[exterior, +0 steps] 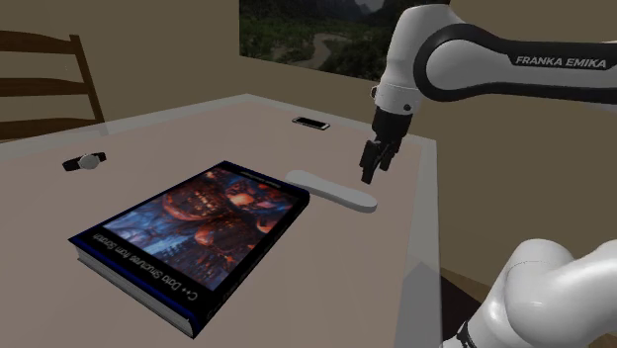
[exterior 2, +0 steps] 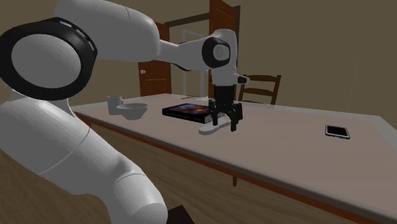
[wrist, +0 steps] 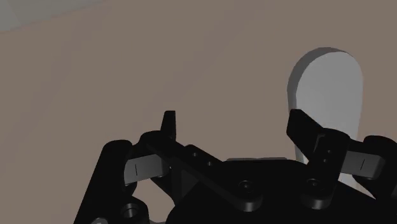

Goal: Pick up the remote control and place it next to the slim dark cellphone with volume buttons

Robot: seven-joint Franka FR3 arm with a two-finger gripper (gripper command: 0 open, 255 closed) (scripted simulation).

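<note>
Going across the shoulder view from the left: there's a wristwatch [exterior: 84, 161] near the left edge of the tabletop [exterior: 198, 138], then a big book [exterior: 188, 237] in the middle. Just right of the book lies the remote control [exterior: 331, 188], drawn plain pale grey, long and flat.

Your end effector [exterior: 374, 164] hovers over the remote's right end, fingers spread and holding nothing. Heads up though: in the wrist view the remote [wrist: 326, 86] sits off beyond one finger [wrist: 305, 130], not in the gap, so I'd say you're not lined up yet.

Slide sideways until the body sits between both fingers, and span the narrow width rather than the length. Then drop straight down and close. It's a low thing, so go right down to the tabletop.

The cellphone [exterior: 310, 123] waits at the far side, well apart from the remote.
</note>
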